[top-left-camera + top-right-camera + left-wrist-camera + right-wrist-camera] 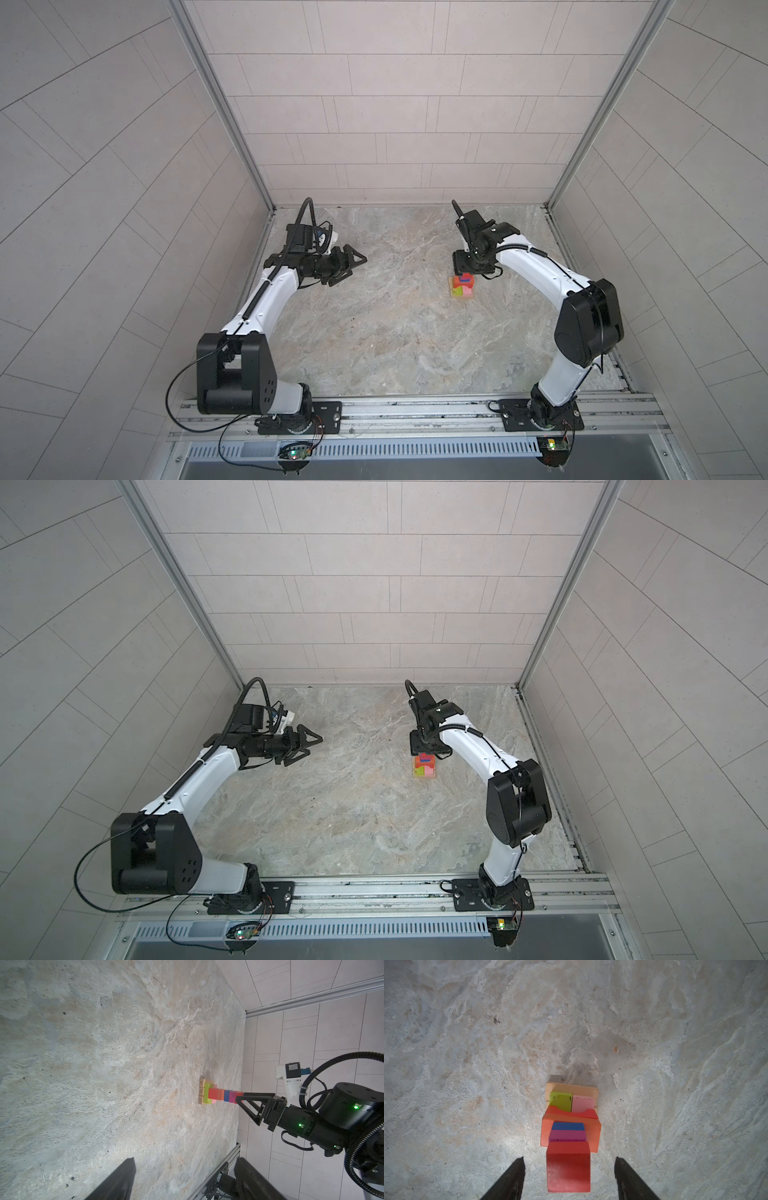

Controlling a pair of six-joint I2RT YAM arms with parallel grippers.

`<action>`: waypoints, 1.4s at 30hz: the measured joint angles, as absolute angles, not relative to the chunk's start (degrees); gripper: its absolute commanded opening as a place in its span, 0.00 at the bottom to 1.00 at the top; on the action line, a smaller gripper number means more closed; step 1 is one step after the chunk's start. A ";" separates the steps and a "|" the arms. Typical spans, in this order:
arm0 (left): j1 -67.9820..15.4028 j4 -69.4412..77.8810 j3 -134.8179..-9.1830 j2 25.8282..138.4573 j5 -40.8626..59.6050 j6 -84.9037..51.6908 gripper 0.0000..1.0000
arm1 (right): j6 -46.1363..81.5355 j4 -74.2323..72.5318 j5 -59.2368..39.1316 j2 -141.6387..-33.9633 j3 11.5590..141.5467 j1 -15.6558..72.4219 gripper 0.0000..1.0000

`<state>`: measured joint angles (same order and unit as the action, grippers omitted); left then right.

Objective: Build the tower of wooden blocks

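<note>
Stone table (pixel 374 340): we see no loose blocks on it in both top views. Left gripper (pixel 358 266) hangs well apart from the work, jaws apart and empty. Right gripper (pixel 569 1159) sits over the wood block tower (pixel 462 286), which stands right of table centre on 3 tan bars (pixel 572 1087). Its jaws are spread on either side of the top red cube (pixel 568 1172), touching neither face. We judge stacking done. What is left: lift clear without nudging.
</note>
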<state>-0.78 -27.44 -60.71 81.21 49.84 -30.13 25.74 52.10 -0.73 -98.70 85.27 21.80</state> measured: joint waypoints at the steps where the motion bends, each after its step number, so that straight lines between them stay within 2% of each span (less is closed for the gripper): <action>1: -0.78 -27.44 -60.71 81.21 49.78 -30.06 0.82 | 25.63 52.10 -0.54 -97.95 85.27 21.80 0.75; 9: -1.15 -26.57 -60.69 81.21 49.71 -30.02 0.82 | 23.92 50.96 1.72 -89.60 84.84 21.80 0.93; 16: -1.41 -25.91 -60.69 81.32 49.01 -29.56 0.84 | 21.17 45.34 5.34 -80.14 77.54 21.65 1.00; 19: -1.54 -25.85 -60.69 81.32 47.40 -28.25 0.85 | 19.86 41.95 7.46 -75.68 72.82 21.12 1.00; 26: -1.69 -23.20 -59.72 79.31 38.02 -25.65 0.90 | 17.85 35.59 14.17 -71.29 66.98 15.90 1.00; 30: -1.69 -18.63 -58.78 78.28 31.68 -24.93 0.90 | 18.22 29.43 18.44 -71.05 60.01 12.56 1.00; 33: -1.69 -14.55 -56.77 77.78 25.63 -22.20 0.94 | 18.98 23.29 21.21 -69.71 52.80 10.59 1.00; 38: -1.67 -4.16 -45.21 73.47 11.75 -17.04 1.00 | 18.81 9.72 25.96 -67.46 41.47 9.45 1.00; 42: -1.02 6.02 -35.40 71.81 2.98 -11.35 1.00 | 16.43 -1.43 28.95 -67.96 35.20 9.30 1.00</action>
